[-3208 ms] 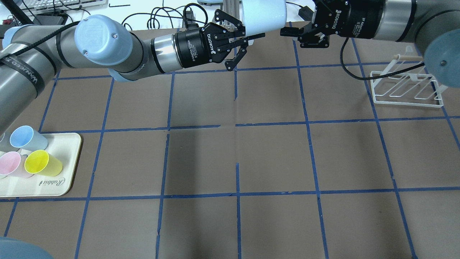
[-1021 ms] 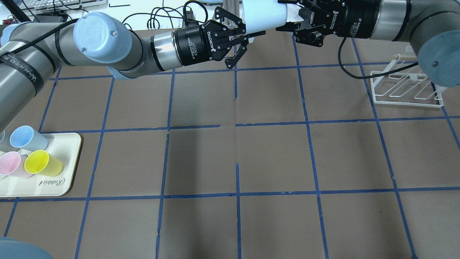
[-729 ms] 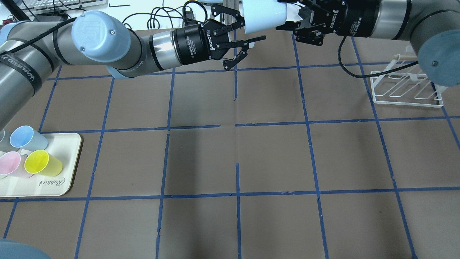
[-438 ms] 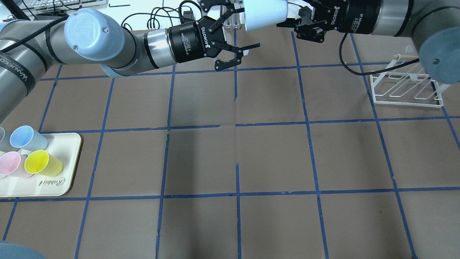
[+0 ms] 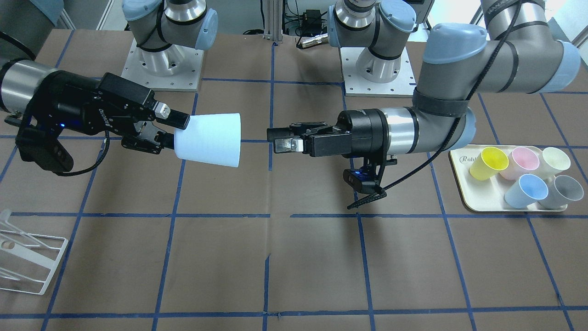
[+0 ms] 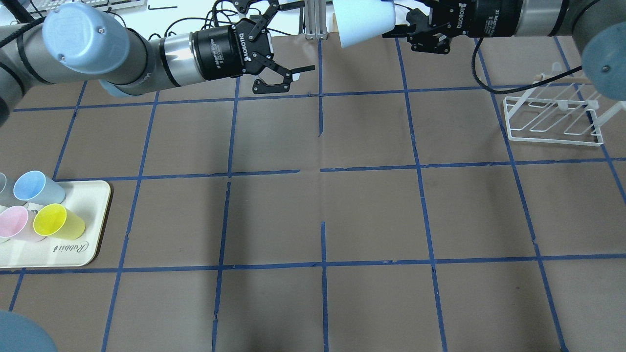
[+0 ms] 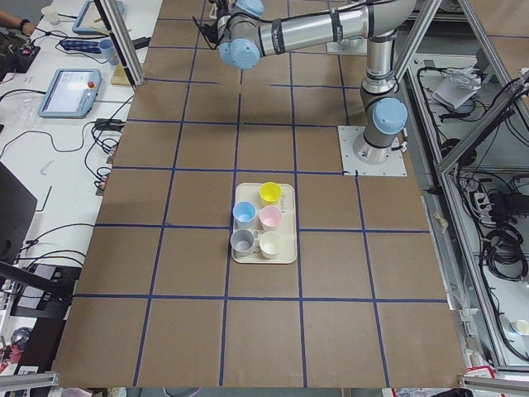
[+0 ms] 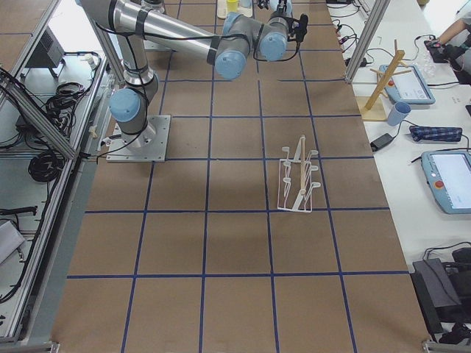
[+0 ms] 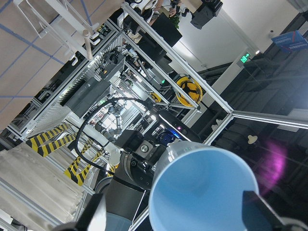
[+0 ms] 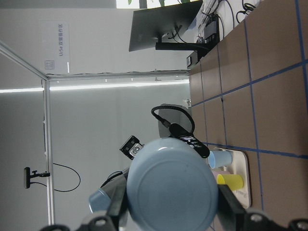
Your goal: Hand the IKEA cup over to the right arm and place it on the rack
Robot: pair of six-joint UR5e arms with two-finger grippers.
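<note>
The pale blue IKEA cup hangs on its side above the table's far middle, also in the overhead view. My right gripper is shut on its narrow base end, also in the overhead view. The right wrist view shows the cup's base between the fingers. My left gripper is open and empty, a short gap from the cup's mouth, also in the overhead view. The left wrist view looks into the cup's open mouth. The white wire rack stands on the table at the right, below and beyond the right arm.
A cream tray at the table's left edge holds a yellow cup, a blue cup, a pink cup and others. The rack also shows in the front view. Cables and an aluminium frame lie behind the table.
My right gripper closed on the cup's base. My left gripper opened, let the cup go and drew back to the left. The cup stays in the right gripper.
</note>
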